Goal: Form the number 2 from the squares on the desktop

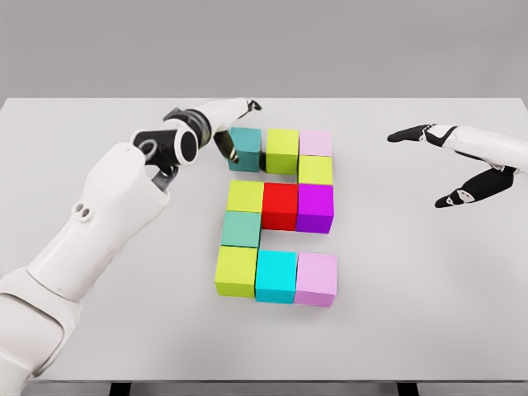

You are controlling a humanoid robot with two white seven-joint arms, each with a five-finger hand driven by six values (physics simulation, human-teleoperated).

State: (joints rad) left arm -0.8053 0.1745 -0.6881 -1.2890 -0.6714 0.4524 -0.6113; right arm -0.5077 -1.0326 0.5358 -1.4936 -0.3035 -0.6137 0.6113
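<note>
Coloured cubes lie on the white table (99, 346) in the shape of a 2. The top row holds a dark teal cube (247, 147), a lime cube (282, 149) and a pale pink cube (316, 142). Below the pink one lies a lime cube (316, 170). The middle row reads lime (245, 196), red (280, 205), purple (315, 207). A teal cube (241, 228) follows beneath, then a bottom row of lime (236, 271), cyan (276, 275) and pink (317, 279). My left hand (233, 132) is at the dark teal cube, with fingers at its left side and top. My right hand (441, 165) hovers open at the right.
The table's front edge runs along the bottom of the view, its far edge behind the cubes. My left forearm (107, 206) crosses the table's left part.
</note>
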